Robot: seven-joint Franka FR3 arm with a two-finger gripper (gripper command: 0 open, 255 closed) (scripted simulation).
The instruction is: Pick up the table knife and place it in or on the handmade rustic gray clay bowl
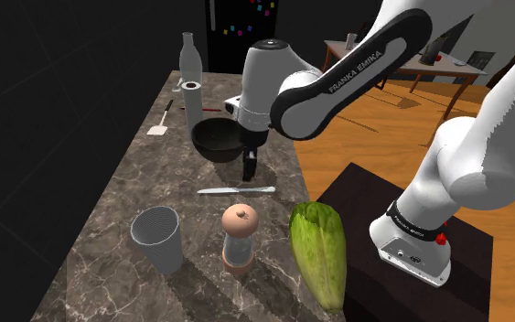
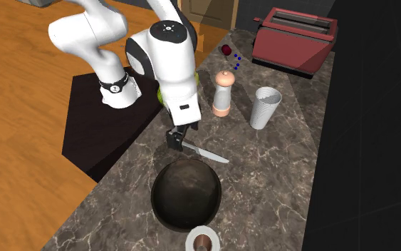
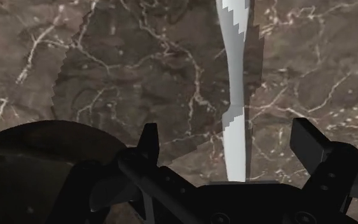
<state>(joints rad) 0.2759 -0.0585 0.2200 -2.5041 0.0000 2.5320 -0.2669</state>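
Table knife (image 1: 237, 190) flat on the dark marbled counter (image 1: 100, 229), pale and slender, just beside the dark bowl (image 1: 215, 146) yet apart from it. Directly above, toward what looks like the handle end, the black gripper (image 1: 249, 167), pointing down from the white arm. Through the wrist camera: fingers (image 3: 149, 143) spread wide, knife running lengthwise through the gap and roughly centred, touched on neither side. Released, then, and holding nothing. Clearance between fingertips and stone not readable from any view. Judged as the approach step: lined up over the knife, grasp not yet made, bowl holding nothing. Next move, most likely: lower far enough to bracket the thin handle close against the counter, close across its width, then lift straight up. Care called for here, with so flat and narrow a piece liable to slip or pivot under an off-centre pinch, and with little room between metal and marble for the tips. After that, only a short carry sideways to the bowl and a gentle release over its hollow. Farther out and clear of that path: pepper mill (image 1: 240, 238), ribbed cup (image 1: 158, 236) and a head of lettuce (image 1: 319, 252) toward the shoulder view's lower edge, and a red toaster (image 2: 295, 39) at the far end in the second exterior view.
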